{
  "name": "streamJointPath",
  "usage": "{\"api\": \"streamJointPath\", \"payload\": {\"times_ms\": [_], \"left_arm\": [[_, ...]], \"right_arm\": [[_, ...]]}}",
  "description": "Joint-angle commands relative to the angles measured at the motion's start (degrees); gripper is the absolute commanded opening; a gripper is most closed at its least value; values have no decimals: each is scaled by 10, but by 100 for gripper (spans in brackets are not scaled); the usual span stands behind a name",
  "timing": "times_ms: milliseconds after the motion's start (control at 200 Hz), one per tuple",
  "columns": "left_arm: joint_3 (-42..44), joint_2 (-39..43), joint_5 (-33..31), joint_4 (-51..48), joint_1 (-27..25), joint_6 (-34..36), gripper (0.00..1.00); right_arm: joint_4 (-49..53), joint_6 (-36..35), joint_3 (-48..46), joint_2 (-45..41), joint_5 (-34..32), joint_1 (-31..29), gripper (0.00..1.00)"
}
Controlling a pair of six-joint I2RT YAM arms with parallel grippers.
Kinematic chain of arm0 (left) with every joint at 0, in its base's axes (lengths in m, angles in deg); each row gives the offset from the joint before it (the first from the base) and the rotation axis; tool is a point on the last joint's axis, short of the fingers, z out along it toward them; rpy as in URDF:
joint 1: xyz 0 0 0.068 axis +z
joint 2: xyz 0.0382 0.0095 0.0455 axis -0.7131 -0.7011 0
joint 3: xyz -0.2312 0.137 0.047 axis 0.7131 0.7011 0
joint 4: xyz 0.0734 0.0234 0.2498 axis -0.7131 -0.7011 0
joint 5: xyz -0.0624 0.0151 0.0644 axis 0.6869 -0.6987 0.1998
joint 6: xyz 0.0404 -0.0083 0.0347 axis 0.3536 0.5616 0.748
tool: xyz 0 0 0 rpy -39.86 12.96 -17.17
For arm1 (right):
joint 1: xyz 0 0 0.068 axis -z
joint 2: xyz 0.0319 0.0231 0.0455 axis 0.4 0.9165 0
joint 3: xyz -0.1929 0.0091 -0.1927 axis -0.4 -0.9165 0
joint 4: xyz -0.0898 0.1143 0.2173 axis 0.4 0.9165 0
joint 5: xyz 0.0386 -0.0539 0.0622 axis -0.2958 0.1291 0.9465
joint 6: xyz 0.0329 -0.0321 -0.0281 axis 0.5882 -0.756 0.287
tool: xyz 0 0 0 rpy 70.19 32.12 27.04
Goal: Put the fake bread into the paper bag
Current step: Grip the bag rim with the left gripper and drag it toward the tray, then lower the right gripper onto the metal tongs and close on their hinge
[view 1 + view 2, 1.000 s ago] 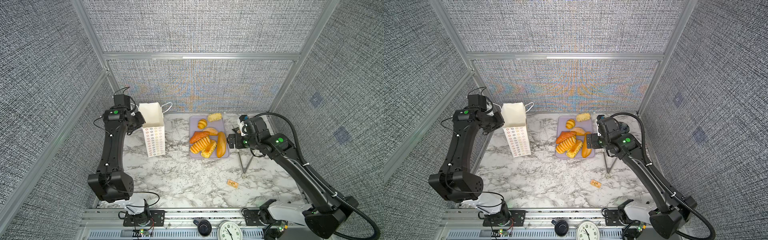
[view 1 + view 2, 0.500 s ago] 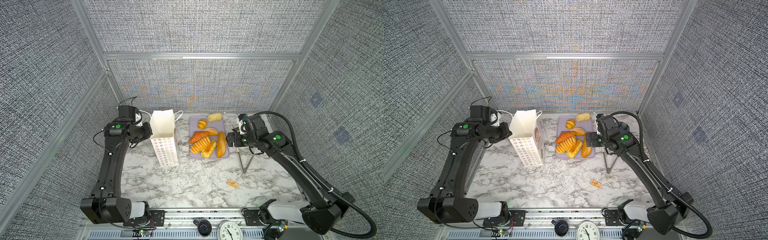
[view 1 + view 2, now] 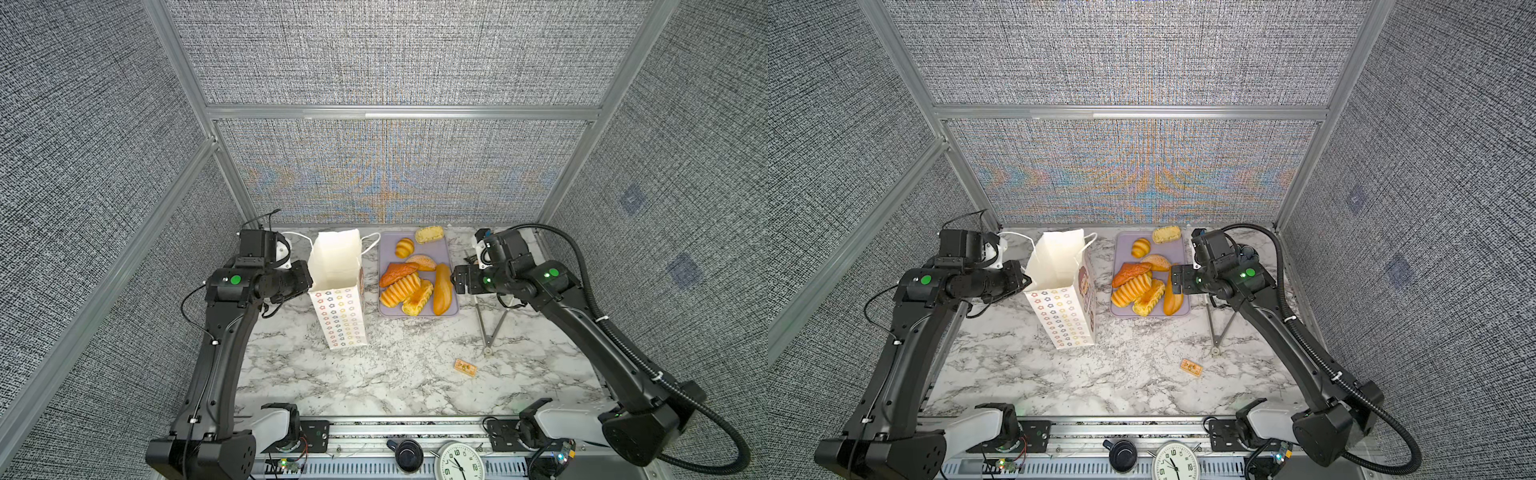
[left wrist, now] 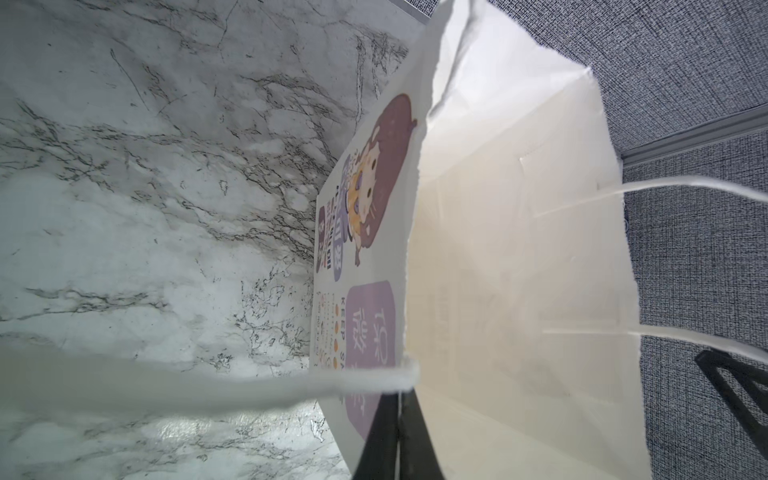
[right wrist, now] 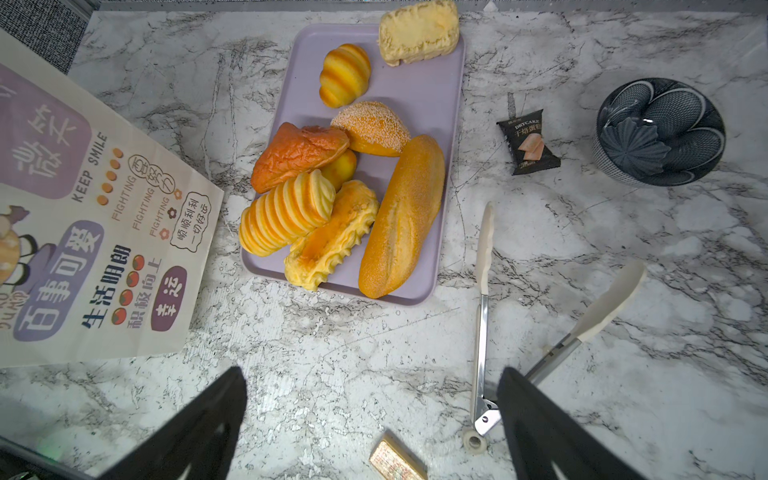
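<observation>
The paper bag (image 3: 340, 320) stands upright and open-mouthed just left of the lavender tray (image 3: 390, 243). My left gripper (image 3: 309, 284) is shut on the bag's left rim; in the left wrist view its black fingers (image 4: 409, 432) pinch the paper edge of the bag (image 4: 519, 249). The fake bread lies on the tray: a long roll (image 5: 403, 216), a ridged loaf (image 5: 286, 212), a croissant (image 5: 345, 75), a seeded bun (image 5: 372, 126) and a pale bun (image 5: 417, 31). My right gripper (image 3: 457, 284) hangs open above the tray's right edge, beside the long roll (image 3: 442, 289), holding nothing.
Metal tongs (image 3: 488, 328) lie right of the tray. A small tan packet (image 3: 465, 368) sits nearer the front. A dark snack packet (image 5: 527, 141) and a dark bowl (image 5: 660, 131) are at the back right. Mesh walls enclose the marble table (image 3: 374, 386).
My left arm has pulled the paper bag rightward, from near the left wall to right beside the tray. The right gripper has hardly moved.
</observation>
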Motion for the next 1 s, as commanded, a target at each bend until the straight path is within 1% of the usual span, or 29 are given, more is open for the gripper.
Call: {"api": "streamJointPath", "payload": {"times_ms": [0,270,410,445,475,555,610,715,900,995], "left_arm": [[9,12,19,-6,-2,-3,0],[66,51,35,5,-4,-13,0],[78,59,32,-1,-4,-8,0],[77,60,30,-4,-5,-6,9],[75,60,28,-5,-5,-4,20],[68,61,21,-6,-4,-1,44],[61,61,20,-7,-4,1,53],[44,59,20,-9,-4,6,59],[-14,53,-3,-42,-4,26,61],[-46,54,-35,-60,-5,35,61]], "right_arm": [[4,2,-2,1,5,6,97],[11,-1,-4,-2,8,24,96],[13,-6,-14,-10,10,42,96],[13,-6,-19,-12,13,49,96],[14,-5,-24,-14,16,55,96],[13,-3,-39,-20,26,73,96],[11,-1,-51,-24,34,86,96],[6,6,-76,-34,53,109,97],[4,12,-109,-49,66,142,96],[7,17,-122,-55,64,157,97]]}}
